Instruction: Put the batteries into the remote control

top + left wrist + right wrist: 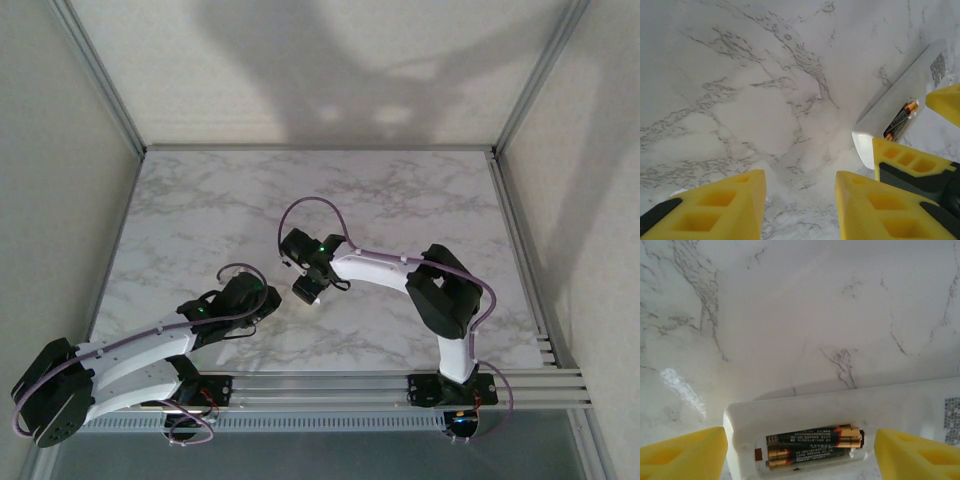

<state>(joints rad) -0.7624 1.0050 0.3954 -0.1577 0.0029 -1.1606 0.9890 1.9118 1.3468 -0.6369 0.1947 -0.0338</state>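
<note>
The white remote control point(840, 407) lies back-up on the marble table point(790, 315) with its battery bay uncovered. Two batteries point(812, 442), dark with coppery ends, lie side by side in the bay, pointing opposite ways. My right gripper point(802, 462) hangs open just above that end, one yellow finger point(685, 455) to the left of the bay and the other to its right. My left gripper point(800, 205) is open over bare marble with nothing between its fingers. The remote point(900, 95) lies off to its right, with one battery point(900, 119) showing. From above, the left gripper point(265, 300) and right gripper point(305, 290) sit close together.
Grey walls and aluminium frame rails point(110, 90) close in the table on the left, back and right. Rails point(400, 385) carry the arm bases at the near edge. Open marble lies behind and to both sides of the grippers.
</note>
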